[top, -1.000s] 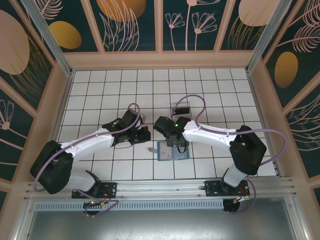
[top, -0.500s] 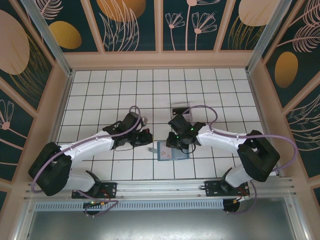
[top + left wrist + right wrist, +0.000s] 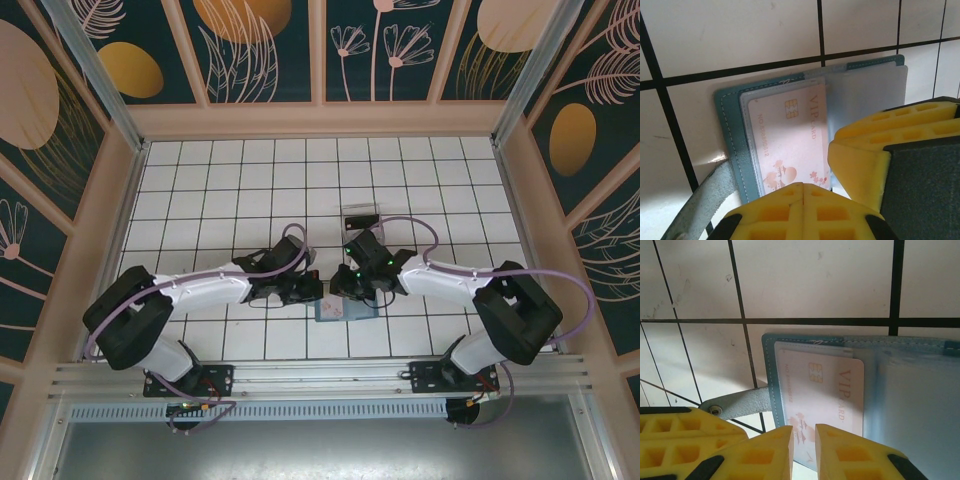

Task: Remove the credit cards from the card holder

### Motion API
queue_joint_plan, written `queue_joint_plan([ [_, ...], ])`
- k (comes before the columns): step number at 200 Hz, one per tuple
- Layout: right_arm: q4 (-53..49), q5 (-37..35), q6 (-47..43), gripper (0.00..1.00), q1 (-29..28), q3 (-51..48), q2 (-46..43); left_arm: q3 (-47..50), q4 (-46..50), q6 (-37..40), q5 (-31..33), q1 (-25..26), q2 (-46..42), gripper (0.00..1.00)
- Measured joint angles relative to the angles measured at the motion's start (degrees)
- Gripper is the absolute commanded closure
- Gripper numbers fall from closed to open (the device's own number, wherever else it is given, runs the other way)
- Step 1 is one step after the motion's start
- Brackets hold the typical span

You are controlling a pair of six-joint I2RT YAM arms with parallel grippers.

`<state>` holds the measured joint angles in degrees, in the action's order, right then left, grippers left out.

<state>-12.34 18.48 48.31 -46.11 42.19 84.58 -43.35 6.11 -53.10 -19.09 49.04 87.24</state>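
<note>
Left gripper (image 3: 312, 290): clenched, nothing between the jaws. In the left wrist view its yellow fingers (image 3: 765, 215) are pressed together along one seam, tips at the lower edge of the card holder (image 3: 730, 130).

Right gripper (image 3: 804, 440): jaws nearly together with a slim gap. The tips sit over the lower edge of the credit card (image 3: 820, 385). Can't tell if they pinch it.

Card holder (image 3: 771, 370): open and flat on the white tiled table (image 3: 815, 280). The pale pink card lies under the clear sleeve of its left panel. The right panel looks blank and bluish.

Overhead view: both grippers meet over the card holder (image 3: 350, 310), lower centre of frame, and cover its upper part. A clear tray (image 3: 360, 215) stands well apart, higher in the frame.

Wrist views add detail:
- Chip and "VIP" lettering on the card (image 3: 790, 140).
- A grey strap (image 3: 735, 405) runs off the holder's lower left.
- The left wrist view also catches the right gripper's yellow finger (image 3: 865, 160) over the right panel.
</note>
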Motion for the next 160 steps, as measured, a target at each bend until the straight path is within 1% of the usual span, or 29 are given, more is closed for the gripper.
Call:
queue_joint_plan([
  [32,0.4,0.1,0.0,0.81,0.3,-0.6,0.0,-0.3,-0.5,-0.2,0.0,0.0,1.6,1.0],
  [75,0.6,0.8,-0.1,0.78,0.7,-1.1,1.2,-0.3,-0.5,-0.2,0.0,0.0,3.6,1.0],
  [160,1.5,1.0,-0.5,0.78,0.7,-1.7,3.1,-1.5,-0.2,-0.1,0.1,0.0,6.4,1.0],
])
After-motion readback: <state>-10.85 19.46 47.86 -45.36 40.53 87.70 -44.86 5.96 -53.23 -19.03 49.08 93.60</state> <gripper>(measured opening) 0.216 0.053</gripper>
